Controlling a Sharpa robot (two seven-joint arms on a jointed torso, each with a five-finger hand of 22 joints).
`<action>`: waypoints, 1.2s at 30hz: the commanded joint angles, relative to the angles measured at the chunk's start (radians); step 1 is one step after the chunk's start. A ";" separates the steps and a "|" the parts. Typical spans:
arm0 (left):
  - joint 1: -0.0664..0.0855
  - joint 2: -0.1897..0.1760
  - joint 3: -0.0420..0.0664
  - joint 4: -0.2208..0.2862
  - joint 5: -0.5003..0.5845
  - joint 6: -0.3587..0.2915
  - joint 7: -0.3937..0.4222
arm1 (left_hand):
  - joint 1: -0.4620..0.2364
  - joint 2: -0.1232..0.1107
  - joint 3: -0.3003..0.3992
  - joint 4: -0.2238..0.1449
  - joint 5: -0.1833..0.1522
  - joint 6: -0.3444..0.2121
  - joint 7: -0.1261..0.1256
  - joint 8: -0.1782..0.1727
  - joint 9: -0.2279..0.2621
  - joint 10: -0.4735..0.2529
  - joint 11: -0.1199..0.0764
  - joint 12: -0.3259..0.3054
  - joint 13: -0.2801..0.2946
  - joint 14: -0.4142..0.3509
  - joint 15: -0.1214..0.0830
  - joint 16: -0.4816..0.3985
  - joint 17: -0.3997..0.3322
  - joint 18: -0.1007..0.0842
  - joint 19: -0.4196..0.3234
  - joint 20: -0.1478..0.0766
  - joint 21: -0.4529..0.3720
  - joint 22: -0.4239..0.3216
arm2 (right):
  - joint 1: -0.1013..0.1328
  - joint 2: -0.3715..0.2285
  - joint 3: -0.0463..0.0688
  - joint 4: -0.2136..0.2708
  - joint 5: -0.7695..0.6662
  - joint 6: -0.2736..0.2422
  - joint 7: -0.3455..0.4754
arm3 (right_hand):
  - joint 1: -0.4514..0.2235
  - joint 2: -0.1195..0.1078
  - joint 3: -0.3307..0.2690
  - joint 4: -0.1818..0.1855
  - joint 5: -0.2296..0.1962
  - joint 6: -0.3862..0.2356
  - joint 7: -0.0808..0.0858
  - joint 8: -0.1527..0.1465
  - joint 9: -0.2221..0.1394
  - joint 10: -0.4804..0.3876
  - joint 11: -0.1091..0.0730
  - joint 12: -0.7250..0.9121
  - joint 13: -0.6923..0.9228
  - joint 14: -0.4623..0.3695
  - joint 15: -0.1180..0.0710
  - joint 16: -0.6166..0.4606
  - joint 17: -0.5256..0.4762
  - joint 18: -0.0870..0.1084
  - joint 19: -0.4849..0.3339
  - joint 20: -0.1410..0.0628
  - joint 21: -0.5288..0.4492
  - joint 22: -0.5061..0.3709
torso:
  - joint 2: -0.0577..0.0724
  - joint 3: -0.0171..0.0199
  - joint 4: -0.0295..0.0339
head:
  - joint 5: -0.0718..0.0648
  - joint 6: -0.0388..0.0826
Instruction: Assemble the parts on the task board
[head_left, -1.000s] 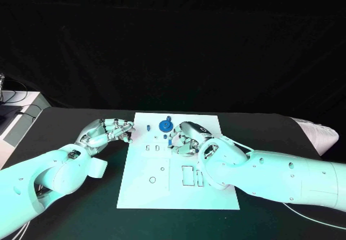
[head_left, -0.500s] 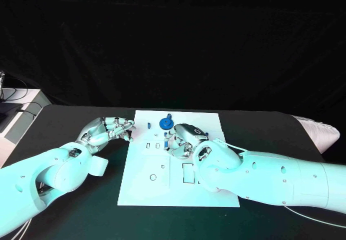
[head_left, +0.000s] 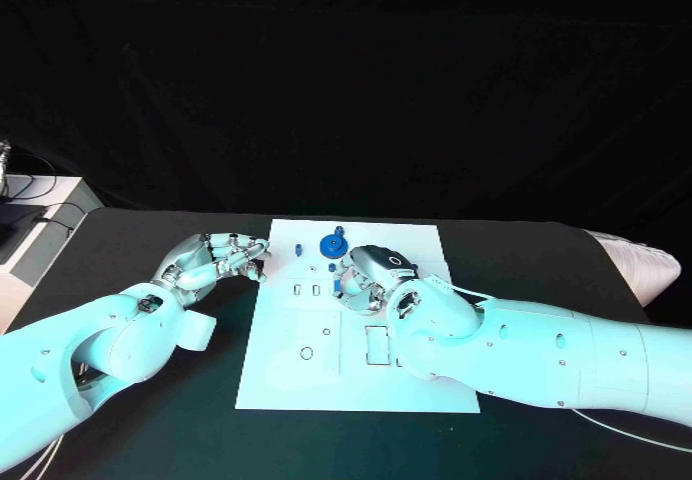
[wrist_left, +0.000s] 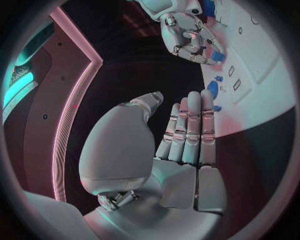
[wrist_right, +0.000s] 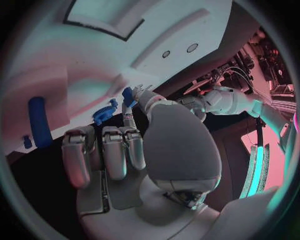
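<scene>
The white task board (head_left: 325, 370) lies in the middle of the black table. A blue gear (head_left: 333, 243) stands near its far edge, with a small blue peg (head_left: 296, 250) to its left. My right hand (head_left: 372, 275) hovers over the far middle of the board and pinches a small blue part (wrist_left: 217, 56) at its fingertips; the right wrist view shows that blue part (wrist_right: 128, 96) next to the gear (wrist_right: 105, 112). My left hand (head_left: 216, 260) sits at the board's left edge, its fingers (wrist_left: 187, 125) straight and side by side, holding nothing.
A long blue piece (wrist_right: 39, 125) lies on the board near my right hand. Rectangular slots (head_left: 376, 345) and an oval hole (head_left: 306, 352) mark the board's near half. A pale cloth bundle (head_left: 635, 265) lies at the table's right edge.
My right arm has swung a little further in over the board, the hand staying near the gear with the blue part. The left hand has barely moved.
</scene>
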 joint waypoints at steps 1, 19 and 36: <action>0.000 0.001 0.001 0.003 -0.002 0.007 0.004 | 0.001 -0.003 -0.005 0.002 -0.005 -0.001 0.000 0.005 0.001 -0.003 0.002 0.001 0.001 -0.008 0.001 0.007 -0.001 0.003 -0.007 -0.001 0.003 0.001 | -0.003 0.004 -0.001 -0.004 -0.036 0.025 -0.014 | -0.014 0.001 -0.001 0.005 0.005 0.008 -0.012 0.004 0.029 0.104 -0.009 0.002 0.263 0.100 -0.008 0.000 0.238 -0.007 0.105 -0.008 0.005 0.263 | 0.000 0.0005 0.0001 | 0.000 0.000; 0.000 0.001 0.001 0.001 -0.002 0.008 0.004 | 0.001 -0.003 -0.005 0.002 -0.005 -0.001 0.000 0.005 0.001 -0.003 0.002 0.001 0.001 -0.008 0.001 0.007 -0.001 0.003 -0.007 -0.001 0.003 0.001 | -0.011 0.017 -0.001 -0.023 -0.045 0.019 -0.023 | -0.028 -0.007 -0.004 0.011 0.005 0.002 -0.011 0.006 0.030 0.104 -0.008 0.002 0.263 0.100 -0.008 0.000 0.237 -0.007 0.105 -0.008 0.005 0.263 | 0.000 0.0006 -0.0002 | 0.001 -0.002; -0.003 0.002 0.001 -0.002 -0.002 0.011 0.003 | 0.001 -0.002 -0.007 0.002 -0.004 -0.001 -0.001 0.006 0.002 -0.004 0.002 0.001 0.002 -0.009 0.001 0.008 -0.002 0.003 -0.009 -0.001 0.005 0.002 | -0.012 0.017 -0.002 -0.032 -0.045 0.016 -0.013 | -0.042 -0.039 -0.013 0.018 -0.001 -0.064 0.013 -0.017 0.017 0.104 0.012 0.002 0.263 0.099 0.009 -0.002 0.231 -0.007 0.105 0.004 0.005 0.263 | 0.000 0.0010 -0.0006 | -0.001 -0.004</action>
